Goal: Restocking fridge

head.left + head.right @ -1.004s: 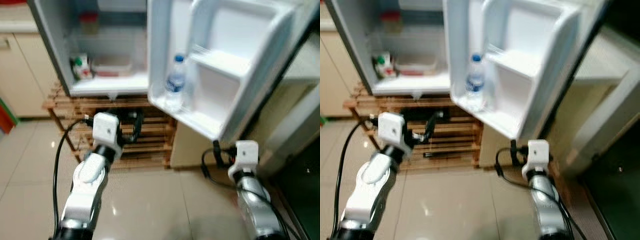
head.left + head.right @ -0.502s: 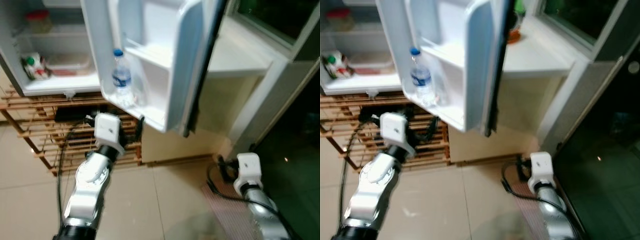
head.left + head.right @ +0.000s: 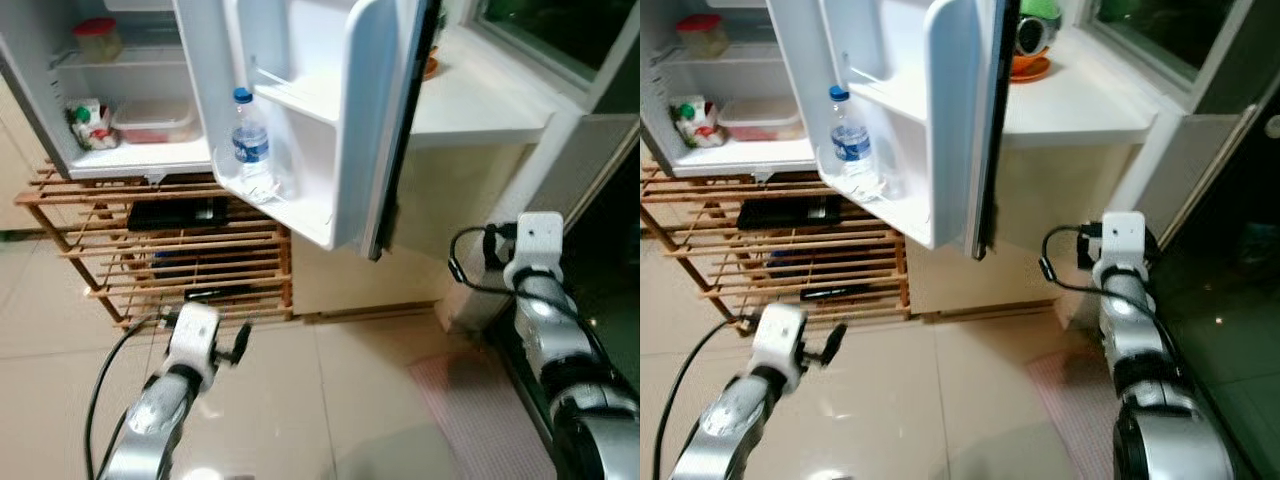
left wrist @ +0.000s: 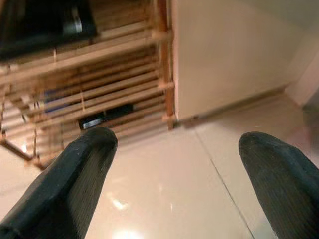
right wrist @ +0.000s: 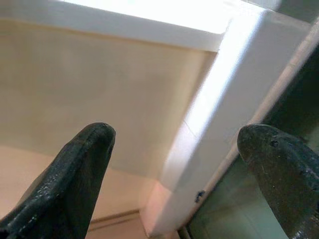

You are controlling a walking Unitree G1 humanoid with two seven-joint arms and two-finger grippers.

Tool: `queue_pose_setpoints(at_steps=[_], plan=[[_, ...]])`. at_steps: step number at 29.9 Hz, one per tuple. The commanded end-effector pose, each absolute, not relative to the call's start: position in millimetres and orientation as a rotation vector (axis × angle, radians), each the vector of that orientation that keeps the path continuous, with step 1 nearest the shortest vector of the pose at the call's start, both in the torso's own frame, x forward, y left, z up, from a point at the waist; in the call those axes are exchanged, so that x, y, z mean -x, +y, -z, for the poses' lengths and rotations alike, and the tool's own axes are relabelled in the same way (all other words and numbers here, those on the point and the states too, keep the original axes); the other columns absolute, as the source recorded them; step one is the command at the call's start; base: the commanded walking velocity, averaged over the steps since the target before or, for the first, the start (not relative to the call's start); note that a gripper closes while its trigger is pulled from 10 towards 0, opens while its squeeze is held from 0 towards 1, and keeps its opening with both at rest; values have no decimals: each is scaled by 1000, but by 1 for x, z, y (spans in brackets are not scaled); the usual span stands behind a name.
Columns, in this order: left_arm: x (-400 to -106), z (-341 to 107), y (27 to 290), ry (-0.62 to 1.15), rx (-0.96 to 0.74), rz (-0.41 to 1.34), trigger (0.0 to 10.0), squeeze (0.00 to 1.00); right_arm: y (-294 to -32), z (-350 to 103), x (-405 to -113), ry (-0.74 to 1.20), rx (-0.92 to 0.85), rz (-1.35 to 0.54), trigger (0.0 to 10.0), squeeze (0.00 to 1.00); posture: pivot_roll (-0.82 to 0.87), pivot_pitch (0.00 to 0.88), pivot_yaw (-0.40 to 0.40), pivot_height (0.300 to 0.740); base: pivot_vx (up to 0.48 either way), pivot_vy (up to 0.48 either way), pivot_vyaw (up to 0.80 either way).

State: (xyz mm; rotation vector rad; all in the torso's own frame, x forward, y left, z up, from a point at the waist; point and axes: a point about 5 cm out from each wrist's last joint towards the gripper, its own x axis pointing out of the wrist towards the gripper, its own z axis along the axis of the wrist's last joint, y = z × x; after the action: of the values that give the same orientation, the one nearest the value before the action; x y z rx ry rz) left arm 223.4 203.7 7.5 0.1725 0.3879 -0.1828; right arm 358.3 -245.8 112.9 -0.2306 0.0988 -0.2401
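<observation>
Fridge (image 3: 130, 90) stands at about eleven o'clock from the robot, raised on a wooden slatted rack (image 3: 160, 260), its door (image 3: 330, 110) swung wide toward twelve o'clock. A water bottle (image 3: 250, 145) stands upright in the lower door shelf; inside the cabinet sit a red-lidded jar (image 3: 97, 38), a flat container (image 3: 152, 118) and a small carton (image 3: 88, 120). At one o'clock a white counter (image 3: 1070, 105) carries an orange dish (image 3: 1028, 66).

Both arms are empty. The left gripper (image 4: 174, 174) hangs low at about eleven o'clock over the tiled floor (image 3: 330, 400), its fingers (image 4: 79, 169) spread wide apart with nothing between them. The right gripper (image 5: 174, 169) points toward the counter's side at about three o'clock, fingers likewise spread and holding nothing.

Judging from this, nothing is in hand to stock, so the door is to be pushed shut next, with the right gripper going to its outer side. The main risk is the open door: its lower corner juts out between the arms, and an arm or the body could knock it, swinging it and toppling the bottle. The right arm's cable (image 3: 470, 262) loops close to the counter edge and might snag there.
</observation>
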Motion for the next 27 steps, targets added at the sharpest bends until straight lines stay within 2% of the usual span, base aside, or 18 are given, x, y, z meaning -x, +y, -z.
queue_pose_setpoints(at_steps=[1, 5, 15, 17, 27], plan=[[-226, -14, 201, 349, -172, 197, 10000, 0, -243, -126, -368, 80, 230, 236, 10000, 0, 116, 162, -21, 740, 0, 0, 0], [-221, -16, 197, 335, -162, 208, 10000, 0, -227, -145, -383, 44, 207, 200, 10000, 0, 113, 211, -24, 740, 0, 0, 0], [-216, -20, 192, 323, -162, 207, 10000, 0, -208, -150, -393, 100, 178, 171, 10000, 0, 120, 271, -29, 740, 0, 0, 0], [-218, -21, 194, 323, -158, 197, 10000, 0, -189, -155, -398, 83, 100, 111, 10000, 0, 120, 279, -33, 740, 0, 0, 0], [-228, -21, 193, 328, -153, 202, 10000, 0, -135, -180, -410, 13, -104, -49, 10000, 0, 116, 243, -32, 740, 0, 0, 0]])
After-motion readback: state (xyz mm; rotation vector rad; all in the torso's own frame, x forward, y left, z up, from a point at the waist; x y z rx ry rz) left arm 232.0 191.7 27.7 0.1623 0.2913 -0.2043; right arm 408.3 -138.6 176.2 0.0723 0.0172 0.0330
